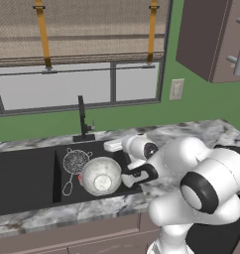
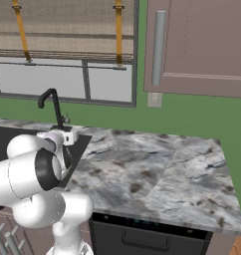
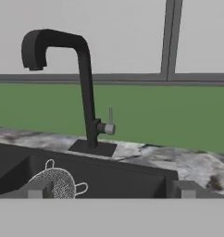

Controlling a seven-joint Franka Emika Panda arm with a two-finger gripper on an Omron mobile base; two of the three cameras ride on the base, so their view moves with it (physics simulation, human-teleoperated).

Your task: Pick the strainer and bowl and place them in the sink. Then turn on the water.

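Note:
The black sink (image 1: 23, 198) is set into the marble counter. In its right basin lie the mesh strainer (image 1: 75, 161) and, beside it toward the front, the speckled grey bowl (image 1: 101, 175). The strainer (image 3: 58, 183) also appears low in the hand view. My gripper (image 1: 113, 146) hovers open and empty over the basin's back right corner, above and behind the bowl, facing the tall black faucet (image 3: 84, 92). Its fingertips (image 3: 37, 189) stand far apart. A small silver lever (image 3: 110, 124) sticks out of the faucet's base. No water shows at the spout (image 3: 33, 55).
A window with a green wall (image 1: 142, 116) below it runs behind the faucet (image 1: 83, 119). Marble counter (image 2: 152, 164) stretches to the right of the sink (image 2: 5, 139). A wall cabinet (image 2: 197, 45) hangs above it, and a dark appliance front (image 2: 142, 234) sits below.

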